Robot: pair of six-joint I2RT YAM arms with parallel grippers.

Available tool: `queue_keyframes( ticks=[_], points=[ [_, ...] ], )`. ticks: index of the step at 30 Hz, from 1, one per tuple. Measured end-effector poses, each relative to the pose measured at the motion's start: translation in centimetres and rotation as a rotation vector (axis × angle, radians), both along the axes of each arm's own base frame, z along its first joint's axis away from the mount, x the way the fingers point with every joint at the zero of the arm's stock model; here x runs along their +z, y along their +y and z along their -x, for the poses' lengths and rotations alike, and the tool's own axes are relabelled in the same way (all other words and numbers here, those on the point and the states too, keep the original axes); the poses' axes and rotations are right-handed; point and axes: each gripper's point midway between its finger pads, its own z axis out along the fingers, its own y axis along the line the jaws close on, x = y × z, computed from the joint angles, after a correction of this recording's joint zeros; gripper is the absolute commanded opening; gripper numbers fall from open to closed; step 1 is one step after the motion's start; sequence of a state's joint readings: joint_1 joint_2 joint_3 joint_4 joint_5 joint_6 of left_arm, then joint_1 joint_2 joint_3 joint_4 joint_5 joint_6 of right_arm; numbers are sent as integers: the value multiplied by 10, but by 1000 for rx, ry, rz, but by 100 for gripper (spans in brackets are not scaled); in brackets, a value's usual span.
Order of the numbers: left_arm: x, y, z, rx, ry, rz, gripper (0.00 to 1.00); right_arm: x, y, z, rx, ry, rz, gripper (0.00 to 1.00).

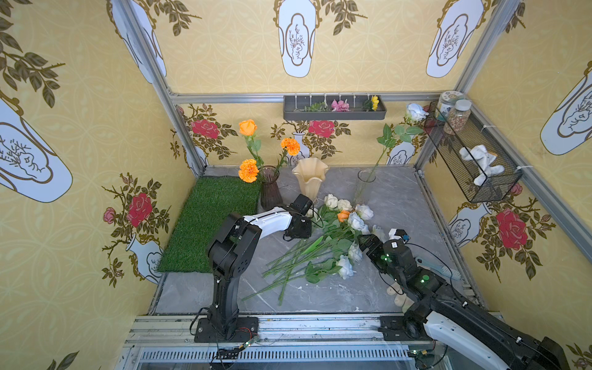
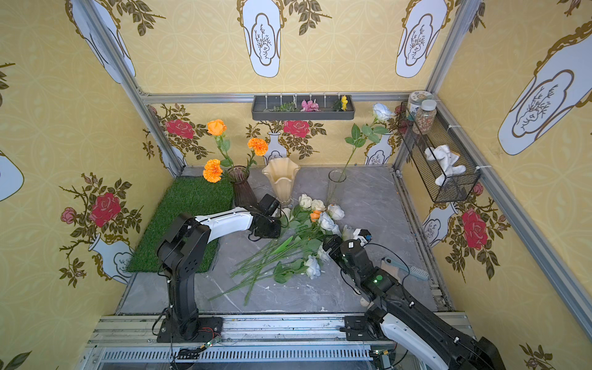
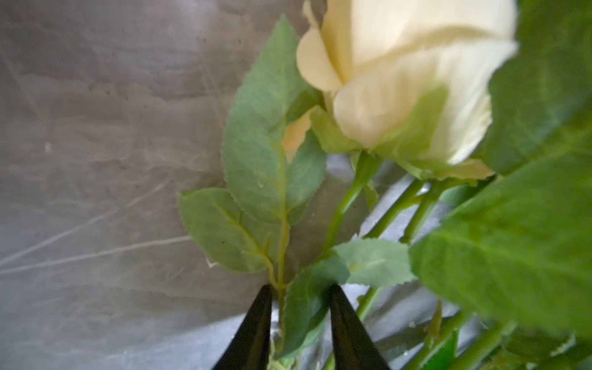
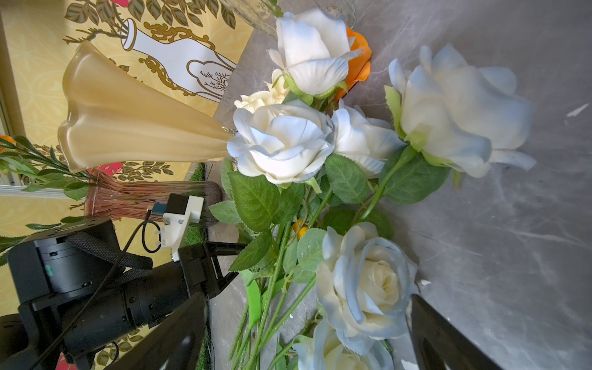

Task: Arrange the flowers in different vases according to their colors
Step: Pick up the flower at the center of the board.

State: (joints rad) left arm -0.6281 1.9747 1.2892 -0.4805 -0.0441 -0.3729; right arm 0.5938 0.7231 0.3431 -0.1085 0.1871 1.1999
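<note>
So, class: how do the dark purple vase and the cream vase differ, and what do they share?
The purple vase holds three orange flowers; the cream vase is empty. The purple vase is dark, ribbed, see-through glass; the cream vase is opaque with a ruffled rim. Both stand upright on the grey table.

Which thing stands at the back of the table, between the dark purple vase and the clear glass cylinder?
The cream ruffled-rim vase stands there, with the dark purple vase on one side and the clear glass cylinder on the other. Both top views show this.
</note>
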Motion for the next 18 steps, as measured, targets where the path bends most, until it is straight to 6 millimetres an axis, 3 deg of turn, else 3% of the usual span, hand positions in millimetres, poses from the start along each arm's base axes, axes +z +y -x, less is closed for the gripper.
queue_keyframes(
  ticks=[5, 13, 18],
  points=[
    [4, 1, 0, -24, -31, -33, 18, 1, 0, 0, -1, -4, -3, 97],
    [27, -6, -6, -80, -102, -44, 1, 2, -1, 0, -3, -9, -6, 97],
    [42, -7, -8, -113, -146, -51, 0, 2, -2, 1, -5, -12, -9, 97]
  ],
)
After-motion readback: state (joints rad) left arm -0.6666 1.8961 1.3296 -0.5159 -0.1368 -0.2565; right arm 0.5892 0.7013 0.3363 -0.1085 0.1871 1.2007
